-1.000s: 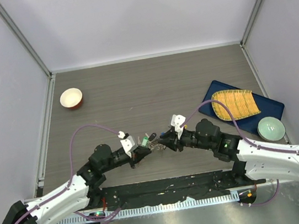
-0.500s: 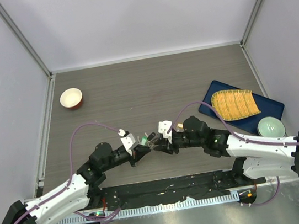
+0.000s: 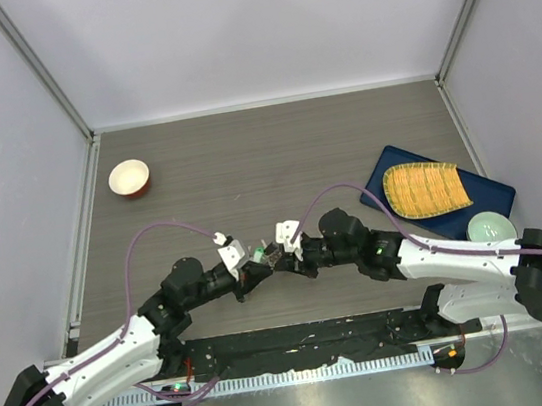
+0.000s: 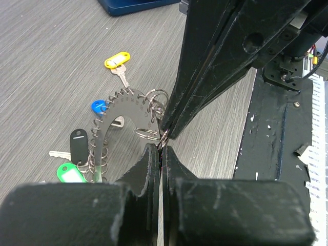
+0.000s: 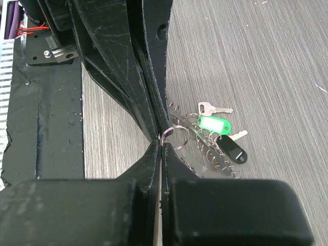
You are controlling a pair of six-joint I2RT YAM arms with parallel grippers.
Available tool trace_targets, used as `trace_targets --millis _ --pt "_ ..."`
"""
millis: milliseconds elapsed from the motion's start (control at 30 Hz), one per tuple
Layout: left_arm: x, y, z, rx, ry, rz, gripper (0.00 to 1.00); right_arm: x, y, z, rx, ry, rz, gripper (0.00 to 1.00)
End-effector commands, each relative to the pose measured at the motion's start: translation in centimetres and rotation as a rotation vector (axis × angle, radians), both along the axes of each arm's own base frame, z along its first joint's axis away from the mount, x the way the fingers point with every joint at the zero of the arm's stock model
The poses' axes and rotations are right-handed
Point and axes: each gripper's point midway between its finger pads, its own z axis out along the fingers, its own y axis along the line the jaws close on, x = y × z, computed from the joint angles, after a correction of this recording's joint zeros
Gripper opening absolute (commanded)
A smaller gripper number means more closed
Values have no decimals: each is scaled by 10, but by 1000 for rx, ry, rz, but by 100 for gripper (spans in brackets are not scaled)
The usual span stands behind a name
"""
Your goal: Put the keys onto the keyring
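Near the middle of the worktop's [image 3: 244, 156] front edge, the left pincer [image 4: 163, 148] and right pincer [image 5: 160, 146] both pinch a thin, springy wire loop [image 5: 177, 137] on the rim of the stiff, light keyring [image 4: 125, 110], likely the best hold, while small keys [image 4: 119, 64] lie around it on smooth wood grain.
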Motion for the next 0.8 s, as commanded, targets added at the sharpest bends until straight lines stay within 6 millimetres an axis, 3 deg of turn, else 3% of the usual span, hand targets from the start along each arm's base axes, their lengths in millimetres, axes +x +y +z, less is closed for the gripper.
trace_targets --millis 0,67,200,233,500,733,767 --pt "2 -2 22 -52 -1 20 0 4 9 33 80 -56 4 1" --pt "4 1 23 -64 10 46 3 3 8 43 110 -73 3 1" --pt "1 4 24 -97 56 71 42 5 10 64 192 -132 3 1" --pt "-3 3 25 -114 90 62 45 6 11 69 210 -146 2 1" --pt "-30 -5 45 -211 196 -43 49 24 18 121 355 -268 -60 1" --pt "-45 -7 72 -287 158 -118 50 27 25 125 443 -238 -80 1" --pt "-43 -5 74 -291 141 -106 50 27 24 140 523 -244 -91 1"
